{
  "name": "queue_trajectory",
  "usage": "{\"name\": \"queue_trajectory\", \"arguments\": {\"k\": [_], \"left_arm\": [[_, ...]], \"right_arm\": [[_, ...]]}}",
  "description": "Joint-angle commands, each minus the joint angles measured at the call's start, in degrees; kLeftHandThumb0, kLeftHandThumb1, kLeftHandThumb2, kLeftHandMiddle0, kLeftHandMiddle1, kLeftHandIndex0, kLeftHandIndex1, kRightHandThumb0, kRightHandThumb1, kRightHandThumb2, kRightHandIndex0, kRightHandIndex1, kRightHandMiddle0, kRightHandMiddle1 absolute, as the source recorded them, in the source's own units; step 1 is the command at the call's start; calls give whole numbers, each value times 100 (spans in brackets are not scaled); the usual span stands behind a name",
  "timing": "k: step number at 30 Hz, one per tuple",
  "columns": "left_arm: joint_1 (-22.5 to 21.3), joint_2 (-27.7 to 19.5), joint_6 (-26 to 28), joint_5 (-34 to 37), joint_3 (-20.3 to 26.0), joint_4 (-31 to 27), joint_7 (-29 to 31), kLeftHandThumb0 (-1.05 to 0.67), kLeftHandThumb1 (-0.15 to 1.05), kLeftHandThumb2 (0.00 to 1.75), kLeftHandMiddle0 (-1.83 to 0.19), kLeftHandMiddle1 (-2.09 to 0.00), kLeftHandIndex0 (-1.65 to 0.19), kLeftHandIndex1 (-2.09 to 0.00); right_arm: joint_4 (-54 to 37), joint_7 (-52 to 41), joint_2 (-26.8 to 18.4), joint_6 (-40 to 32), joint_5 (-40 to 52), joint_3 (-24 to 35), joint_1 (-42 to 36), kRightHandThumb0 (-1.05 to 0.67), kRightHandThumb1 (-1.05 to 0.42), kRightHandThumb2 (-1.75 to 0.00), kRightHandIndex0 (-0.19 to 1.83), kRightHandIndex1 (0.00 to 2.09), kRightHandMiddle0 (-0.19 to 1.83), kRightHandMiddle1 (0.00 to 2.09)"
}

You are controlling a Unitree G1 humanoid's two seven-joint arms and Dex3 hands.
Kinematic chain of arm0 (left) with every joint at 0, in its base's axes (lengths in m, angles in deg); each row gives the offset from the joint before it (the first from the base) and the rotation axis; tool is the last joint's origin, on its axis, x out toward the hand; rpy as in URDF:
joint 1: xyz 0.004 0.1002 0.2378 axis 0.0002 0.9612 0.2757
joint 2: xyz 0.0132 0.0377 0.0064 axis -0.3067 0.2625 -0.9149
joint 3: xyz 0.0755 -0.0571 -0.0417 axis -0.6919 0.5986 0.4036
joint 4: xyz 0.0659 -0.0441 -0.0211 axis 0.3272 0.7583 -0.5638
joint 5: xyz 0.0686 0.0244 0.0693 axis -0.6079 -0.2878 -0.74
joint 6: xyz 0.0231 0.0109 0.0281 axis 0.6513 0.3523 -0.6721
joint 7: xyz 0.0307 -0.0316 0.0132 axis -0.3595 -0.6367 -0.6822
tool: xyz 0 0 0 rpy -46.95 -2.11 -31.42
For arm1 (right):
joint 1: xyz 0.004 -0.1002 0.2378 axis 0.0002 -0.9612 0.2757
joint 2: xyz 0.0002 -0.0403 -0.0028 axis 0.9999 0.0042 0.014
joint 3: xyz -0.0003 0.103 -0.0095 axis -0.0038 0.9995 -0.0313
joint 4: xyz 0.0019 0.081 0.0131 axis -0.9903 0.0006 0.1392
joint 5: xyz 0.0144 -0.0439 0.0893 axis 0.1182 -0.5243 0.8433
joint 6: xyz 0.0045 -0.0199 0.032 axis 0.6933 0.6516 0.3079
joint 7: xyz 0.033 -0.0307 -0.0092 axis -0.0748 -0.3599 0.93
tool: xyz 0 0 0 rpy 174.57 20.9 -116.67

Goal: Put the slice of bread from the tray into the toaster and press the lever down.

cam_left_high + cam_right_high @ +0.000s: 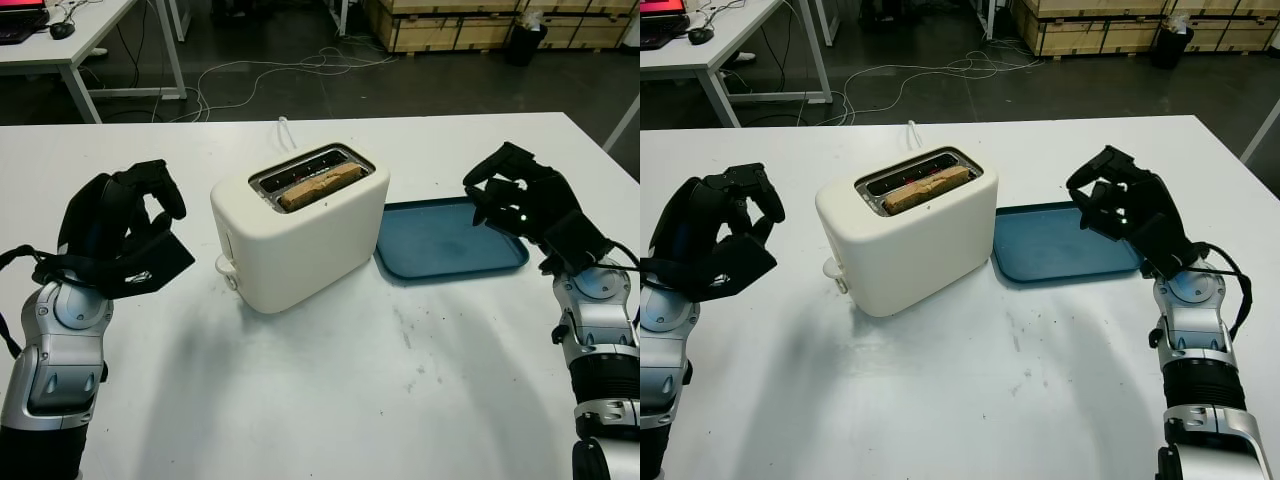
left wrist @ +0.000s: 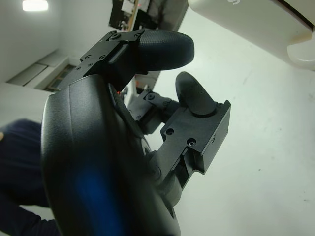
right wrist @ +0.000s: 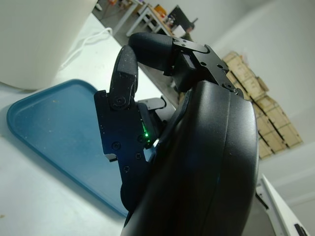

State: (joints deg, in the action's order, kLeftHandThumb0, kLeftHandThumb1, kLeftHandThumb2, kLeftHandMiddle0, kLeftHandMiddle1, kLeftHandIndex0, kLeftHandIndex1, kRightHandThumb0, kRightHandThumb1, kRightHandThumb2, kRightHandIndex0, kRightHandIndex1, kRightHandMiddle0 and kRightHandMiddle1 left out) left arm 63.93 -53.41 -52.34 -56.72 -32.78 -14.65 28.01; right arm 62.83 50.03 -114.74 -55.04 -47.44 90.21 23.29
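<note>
A cream toaster (image 1: 300,240) stands mid-table with a brown slice of bread (image 1: 318,187) down in its nearer slot. Its lever knob (image 1: 224,266) sits low on the toaster's left end. Right of the toaster lies a blue tray (image 1: 440,240) with nothing on it. My left hand (image 1: 150,215) hovers left of the toaster, fingers curled, holding nothing; the knob (image 2: 301,49) is a short way to its right. Over the tray's right edge (image 3: 54,132) my right hand (image 1: 500,190) is raised, also curled and holding nothing.
The toaster's white cord (image 1: 285,130) trails off the table's far edge. Beyond it are a dark floor with cables (image 1: 270,75), another white table (image 1: 70,40) at the back left and wooden crates (image 1: 470,25) at the back right. Bare white tabletop (image 1: 330,400) lies in front.
</note>
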Motion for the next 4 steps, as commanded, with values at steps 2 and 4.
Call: {"name": "queue_trajectory", "arguments": {"k": [2, 4], "left_arm": [[-41, -32, 2, -49, -34, 12, -19, 10, 57, 99, -99, -175, -71, -175], [-47, -27, 20, -49, -36, 20, -17, 9, 57, 100, -97, -175, -71, -175]], "right_arm": [[12, -50, -39, 125, 38, -1, 89, -15, -92, -44, 77, 175, 44, 168], [-25, -34, -47, 55, 20, -6, 81, -16, -92, -44, 76, 175, 44, 168]]}}
